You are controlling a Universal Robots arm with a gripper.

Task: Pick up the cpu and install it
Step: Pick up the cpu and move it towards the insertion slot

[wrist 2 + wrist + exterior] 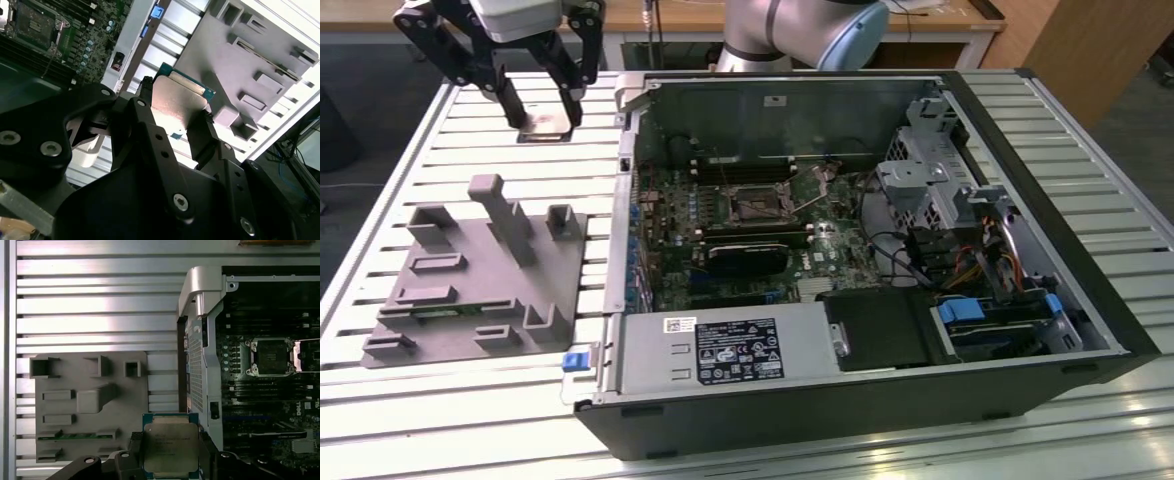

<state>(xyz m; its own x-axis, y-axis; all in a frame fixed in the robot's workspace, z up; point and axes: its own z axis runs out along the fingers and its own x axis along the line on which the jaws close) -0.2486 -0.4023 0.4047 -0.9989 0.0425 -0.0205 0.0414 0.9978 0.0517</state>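
The cpu (170, 447) is a flat square chip with a dull silver top and a thin green rim. My gripper (170, 460) is shut on it, one black finger on each side. In the second wrist view the cpu (177, 102) sits clamped between the fingers (142, 107). In the exterior view my gripper (550, 122) hangs above the slatted table at the back left, beside the open computer case (854, 260). The cpu (550, 128) shows there as a small plate between the fingertips. The open socket (757, 205) lies on the green motherboard inside the case, apart from my gripper.
A grey block-studded tray (467, 280) lies on the slatted metal table (400, 420) at the exterior view's left of the case. The case's metal wall (200, 290) stands between tray and motherboard. A drive cage (927, 185), cables and a power supply (720, 350) crowd the case.
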